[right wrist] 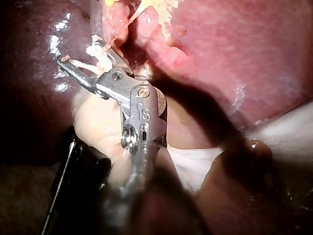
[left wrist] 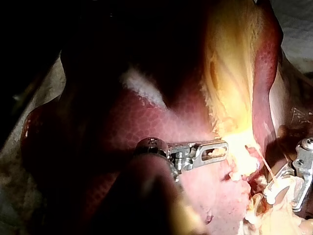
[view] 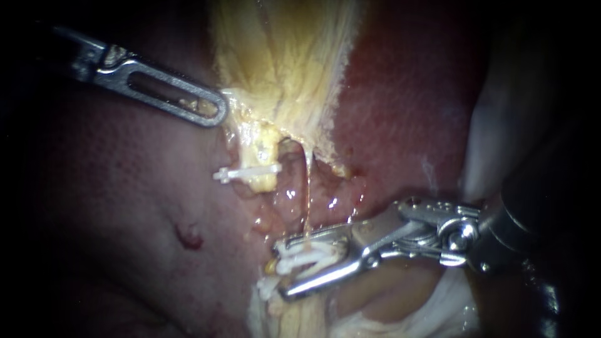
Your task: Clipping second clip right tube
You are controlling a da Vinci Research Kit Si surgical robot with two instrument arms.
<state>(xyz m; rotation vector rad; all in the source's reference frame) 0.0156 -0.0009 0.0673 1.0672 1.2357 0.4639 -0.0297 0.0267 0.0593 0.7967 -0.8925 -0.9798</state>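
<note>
Right tube (view: 308, 188), a thin glistening pale strand, meets in the endoscope view the right instrument's (view: 283, 269) steel jaws, clamped on a white plastic clip (view: 303, 256); left wrist view, beside fibrous yellow fat (left wrist: 230, 73); right wrist view, beside smooth red liver (right wrist: 234, 58).

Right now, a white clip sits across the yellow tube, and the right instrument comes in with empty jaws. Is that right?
Not quite. The jaws of the right instrument are not empty: they hold a second clip, also white, between them. The endoscope view shows this. The rest stands: the first clip sits across the yellow tube.
</note>
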